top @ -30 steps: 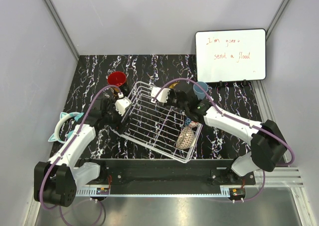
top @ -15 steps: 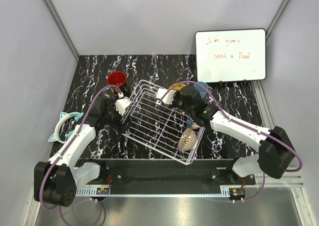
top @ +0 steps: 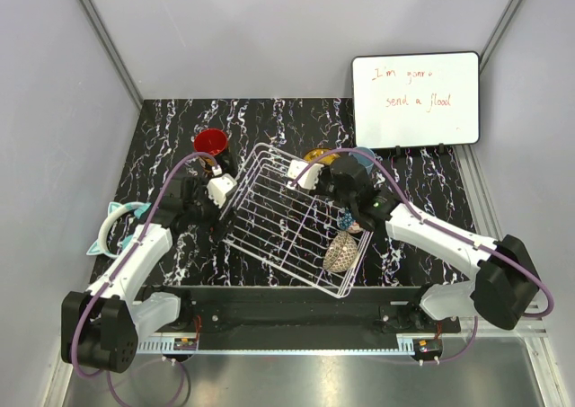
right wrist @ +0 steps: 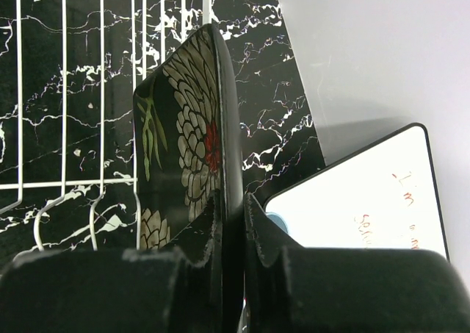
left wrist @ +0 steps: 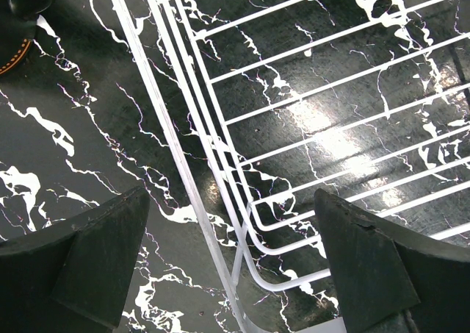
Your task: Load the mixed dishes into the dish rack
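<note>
Since the right arm already has its dish in hand, the drop comes down to the line-up between plate edge and wire.

- Near right corner of the white wire dish rack [top: 278, 265]: the beige-brown patterned bowl [top: 339, 250] is in, with the blue patterned bowl [top: 346, 218] just beyond it.
- Left fingers [left wrist: 231, 197]: spread wide and empty, straddling the rack's left rim over the black marbled desk [top: 269, 119].
- Right fingers [right wrist: 233, 215]: clamped on the rim of the floral dark-backed saucer [right wrist: 187, 149]. It is held on edge above the rack's far right part.
- Key relation: the saucer's long axis runs straight out from the fingers, roughly parallel to the wires below it. The floral face looks toward the rack's middle. I'd judge it has to go down edge-first between two wires. If it twists, the rim lands on a wire.
- The right arm is nearer that slot. The left isn't needed there.
- Not yet racked: light blue cup [right wrist: 277, 221], mostly hidden behind the saucer. Yellow patterned plate [top: 316, 155] just past the far rim. Glossy red mug [top: 211, 142] far left, nearer the left arm.
- Writing: the white whiteboard [top: 415, 99], far right, reads "I'm gonna send a flood" in red. No brands are legible.
</note>
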{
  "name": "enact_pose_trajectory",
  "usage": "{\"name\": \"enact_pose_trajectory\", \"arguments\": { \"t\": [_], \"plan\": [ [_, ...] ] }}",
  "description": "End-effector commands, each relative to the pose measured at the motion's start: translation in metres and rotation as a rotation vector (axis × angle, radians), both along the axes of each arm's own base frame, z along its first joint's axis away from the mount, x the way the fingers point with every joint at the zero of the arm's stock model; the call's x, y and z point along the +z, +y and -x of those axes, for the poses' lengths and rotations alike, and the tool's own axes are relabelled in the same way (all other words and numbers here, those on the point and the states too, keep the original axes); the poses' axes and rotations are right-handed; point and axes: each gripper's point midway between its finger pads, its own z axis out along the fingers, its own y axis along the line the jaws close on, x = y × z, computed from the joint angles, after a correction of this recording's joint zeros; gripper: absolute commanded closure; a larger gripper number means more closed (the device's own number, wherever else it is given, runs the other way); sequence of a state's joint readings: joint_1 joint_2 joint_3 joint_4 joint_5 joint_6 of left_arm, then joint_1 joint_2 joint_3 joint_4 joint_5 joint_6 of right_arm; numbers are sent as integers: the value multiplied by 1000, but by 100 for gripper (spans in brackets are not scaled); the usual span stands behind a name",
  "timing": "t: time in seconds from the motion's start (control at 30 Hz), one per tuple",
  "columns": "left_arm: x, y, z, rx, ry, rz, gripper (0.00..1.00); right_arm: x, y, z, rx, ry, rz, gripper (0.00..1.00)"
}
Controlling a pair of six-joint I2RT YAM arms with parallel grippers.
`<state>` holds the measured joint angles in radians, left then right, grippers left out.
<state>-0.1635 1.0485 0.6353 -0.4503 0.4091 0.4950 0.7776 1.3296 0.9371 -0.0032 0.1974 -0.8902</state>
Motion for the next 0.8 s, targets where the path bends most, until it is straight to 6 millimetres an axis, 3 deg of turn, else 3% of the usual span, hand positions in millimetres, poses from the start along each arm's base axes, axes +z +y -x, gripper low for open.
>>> {"name": "enact_pose_trajectory", "arguments": {
  "t": [0.0, 0.27, 0.77],
  "plan": [
    [12, -3, -1, -12, -21, 19, 1, -6, -42, -11, -184, -10, 50, 82],
    [15, -3, -5, -13, -22, 18, 1, -5, -50, -11, -234, -10, 35, 54],
    [19, -4, -10, -15, -24, 24, 1, 17, -63, 1, -309, 17, -60, 29]
  ]
}}
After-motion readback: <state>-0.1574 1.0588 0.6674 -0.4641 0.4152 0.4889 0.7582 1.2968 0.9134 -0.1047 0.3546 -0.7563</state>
